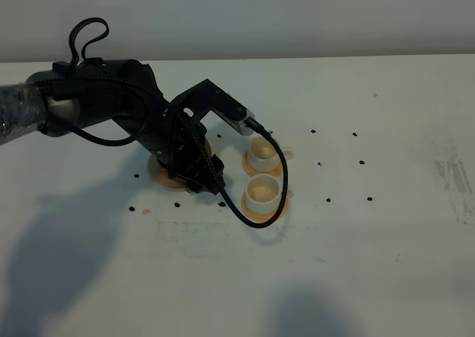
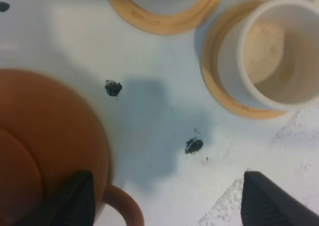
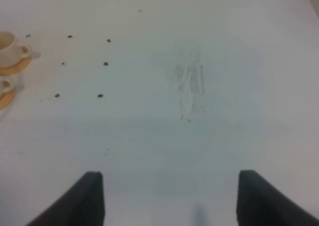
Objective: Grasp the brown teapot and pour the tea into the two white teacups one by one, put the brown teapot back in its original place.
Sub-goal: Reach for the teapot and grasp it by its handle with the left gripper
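Jaws open at teapot handle

Left gripper (image 2: 169,193) gapes wide, holding nothing. One finger (image 2: 75,198) hangs over the teapot (image 2: 45,136) by its handle (image 2: 124,208), the other over the table (image 1: 386,263). Near cup (image 1: 261,191) and far cup (image 1: 263,153) sit on orange coasters (image 2: 219,86), just beside the teapot. Saucer (image 1: 158,172) rim peeks from under the arm. Right gripper (image 3: 169,191) also open, well apart from the cups.
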Available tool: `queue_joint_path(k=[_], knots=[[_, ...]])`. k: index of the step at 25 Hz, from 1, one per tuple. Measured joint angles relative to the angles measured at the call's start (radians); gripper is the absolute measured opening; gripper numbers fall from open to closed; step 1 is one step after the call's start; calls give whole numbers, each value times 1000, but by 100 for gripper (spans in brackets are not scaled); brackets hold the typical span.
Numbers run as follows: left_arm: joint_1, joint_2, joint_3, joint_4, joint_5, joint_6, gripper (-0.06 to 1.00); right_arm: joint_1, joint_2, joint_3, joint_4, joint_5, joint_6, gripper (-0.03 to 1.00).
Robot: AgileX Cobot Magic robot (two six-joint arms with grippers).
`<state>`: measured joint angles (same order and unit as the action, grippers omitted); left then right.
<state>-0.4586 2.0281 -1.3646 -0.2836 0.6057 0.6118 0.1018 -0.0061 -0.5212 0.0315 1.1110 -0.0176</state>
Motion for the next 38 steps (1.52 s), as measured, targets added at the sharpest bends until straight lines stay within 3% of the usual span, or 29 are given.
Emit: queue_joint_path(k=[38], knots=[[-11, 0, 0, 3, -44, 122, 60, 0, 0, 0, 0, 0, 0, 54]])
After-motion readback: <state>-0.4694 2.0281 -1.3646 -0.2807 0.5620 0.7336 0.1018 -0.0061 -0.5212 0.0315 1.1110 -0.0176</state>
